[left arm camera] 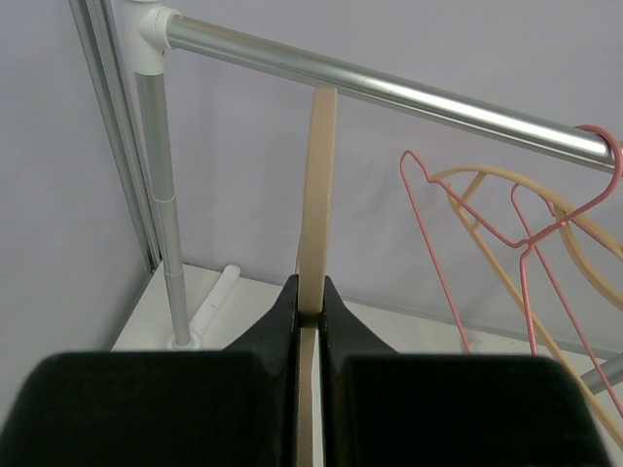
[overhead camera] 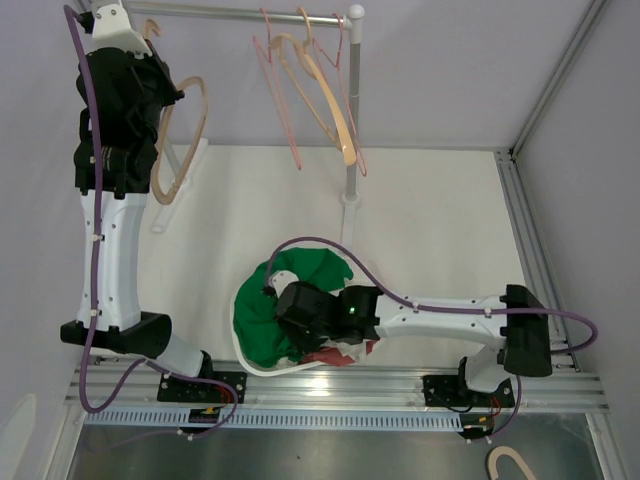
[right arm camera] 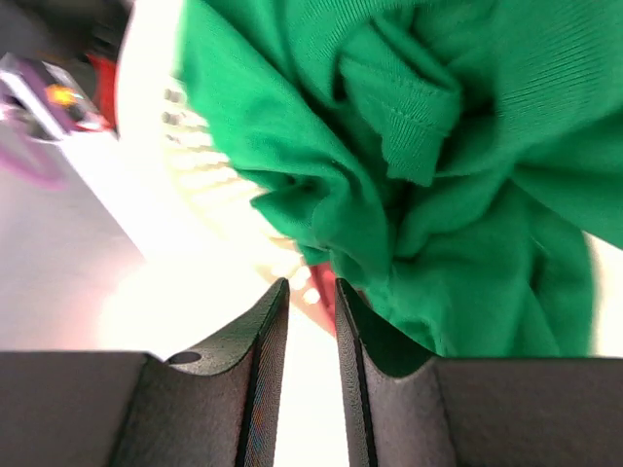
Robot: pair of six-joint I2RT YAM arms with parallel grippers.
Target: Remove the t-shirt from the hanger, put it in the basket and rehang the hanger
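Two arms are doing separate jobs: the left tool (left arm camera: 310, 294) is pinching the bare hanger (left arm camera: 316, 185) flat between its jaws, clamped tight on the beige strip just under the rail (left arm camera: 389, 89). The right tool (right arm camera: 311, 292) is hovering with jaws only a sliver apart and nothing visible between them. The shirt (overhead camera: 300, 272) is lying bunched in a white basket (overhead camera: 255, 365) on the worktop (overhead camera: 430, 220), well apart from the hanger and right under the right wrist. So the shirt looks already off, and the step in hand looks like finishing up. Next move probably calls for the left arm hooking the hanger on the rail beside the spare hangers (overhead camera: 320, 90) and letting go, and the right arm lifting clear of the cloth without snagging it. The left arm is stretching far forward and up, with its wrist at rail height. The right arm is folding across to the left, low over the basket, tool pointing down at the green folds.
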